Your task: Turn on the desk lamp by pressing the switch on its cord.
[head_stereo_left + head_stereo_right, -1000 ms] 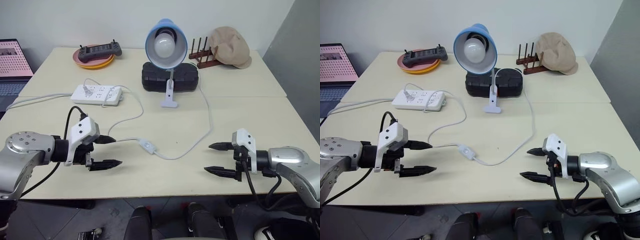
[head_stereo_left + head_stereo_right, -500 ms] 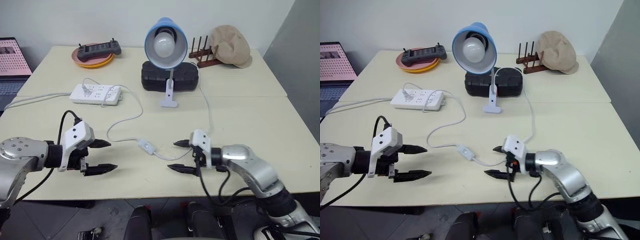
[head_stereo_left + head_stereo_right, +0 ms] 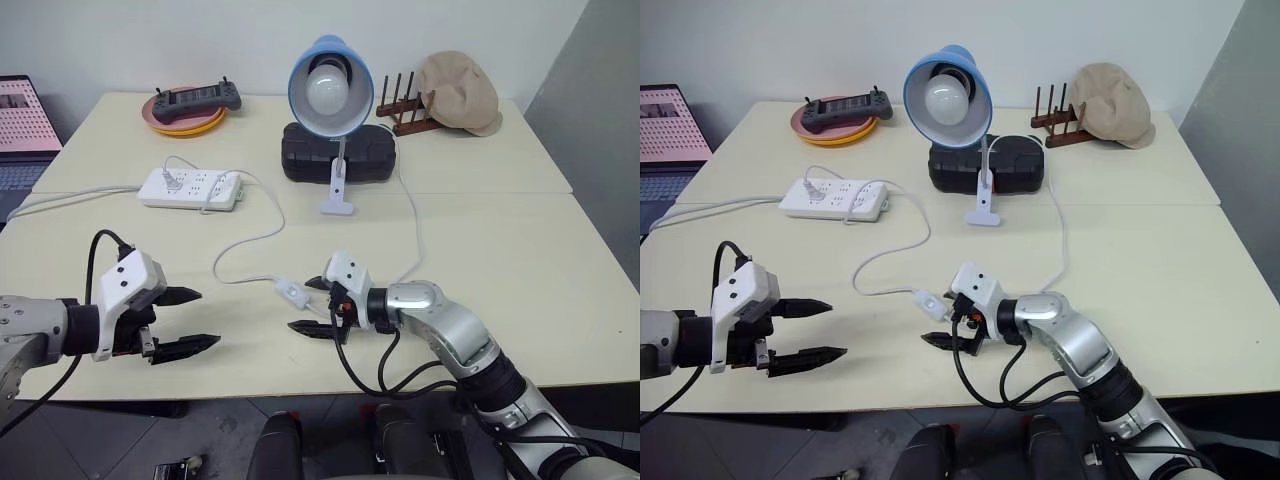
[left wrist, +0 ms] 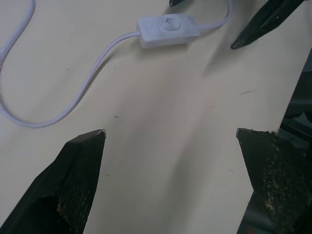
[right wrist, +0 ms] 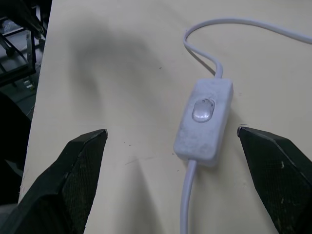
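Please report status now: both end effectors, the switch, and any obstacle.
Left end effector open, off to the side. Right end effector open, fingers straddling the switch, not touching. Desk lamp unlit. No obstacle.

The head's two eyes are looking down over the table (image 3: pixel 500 250) from its near edge. Only the right wrist camera is hovering close, both sharing the switch (image 5: pixel 204 118).

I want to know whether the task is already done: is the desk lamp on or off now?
Off, as far as it shows: the desk lamp has a plain white, unlit bulb, and the switch lies untouched on the table.
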